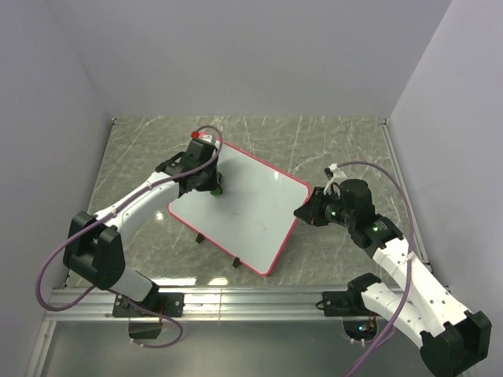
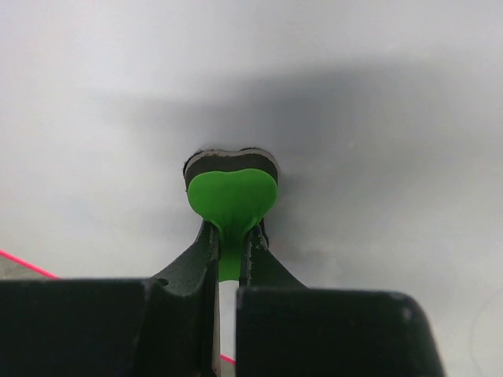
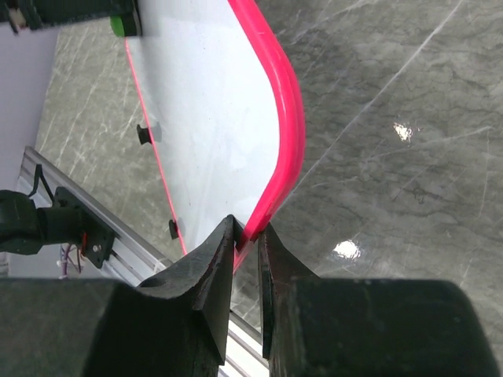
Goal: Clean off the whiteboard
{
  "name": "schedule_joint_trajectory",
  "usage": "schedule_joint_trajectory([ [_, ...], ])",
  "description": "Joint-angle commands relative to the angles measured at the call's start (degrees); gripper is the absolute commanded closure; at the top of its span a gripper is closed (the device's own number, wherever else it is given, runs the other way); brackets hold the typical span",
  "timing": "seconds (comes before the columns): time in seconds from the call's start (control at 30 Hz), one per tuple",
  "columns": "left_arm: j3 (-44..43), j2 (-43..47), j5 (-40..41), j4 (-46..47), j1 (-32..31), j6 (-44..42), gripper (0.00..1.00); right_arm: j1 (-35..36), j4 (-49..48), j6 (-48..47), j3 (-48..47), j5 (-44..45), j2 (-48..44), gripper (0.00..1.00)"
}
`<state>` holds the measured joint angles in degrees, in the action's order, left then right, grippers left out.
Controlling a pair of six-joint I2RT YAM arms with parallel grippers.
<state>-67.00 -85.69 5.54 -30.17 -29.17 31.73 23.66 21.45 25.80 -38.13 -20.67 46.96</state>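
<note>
Top external: scribbled pink-framed whiteboard (image 1: 253, 206); left jaws clamp eraser (image 1: 215, 189), right jaws its edge.

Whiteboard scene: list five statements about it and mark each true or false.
1. The left gripper is shut on the green eraser. True.
2. The right gripper hangs open, touching nothing. False: it is shut on the pink frame of the whiteboard.
3. The eraser's dark pad rests against the whiteboard. True.
4. The whiteboard is wiped fully clean. False: a thin dark line remains near its middle.
5. The two black clips sit on the board's far edge. False: they sit on the long edge nearest the arm bases.
</note>
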Motion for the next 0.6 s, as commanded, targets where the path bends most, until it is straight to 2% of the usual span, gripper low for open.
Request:
schedule_joint_trajectory([
  [0.0,-0.1,-1.1,-5.0,2.9,-8.7,1.5,1.00,0.9,-0.4,-2.7,-0.6,-0.4,0.5,1.00],
  [0.2,-4.7,-7.3,-4.4,3.4,-18.9,6.1,1.00,0.9,-0.8,-2.7,-0.7,-0.5,1.0,1.00],
  [0.4,-5.9,-8.5,-4.5,3.8,-21.6,7.8,1.00,0.9,-0.9,-2.8,-0.6,-0.7,0.9,1.00],
  [0.57,-2.1,-4.5,-0.3,1.8,-21.5,7.7,1.00,0.9,-0.8,-2.8,-0.6,-0.7,0.9,1.00],
])
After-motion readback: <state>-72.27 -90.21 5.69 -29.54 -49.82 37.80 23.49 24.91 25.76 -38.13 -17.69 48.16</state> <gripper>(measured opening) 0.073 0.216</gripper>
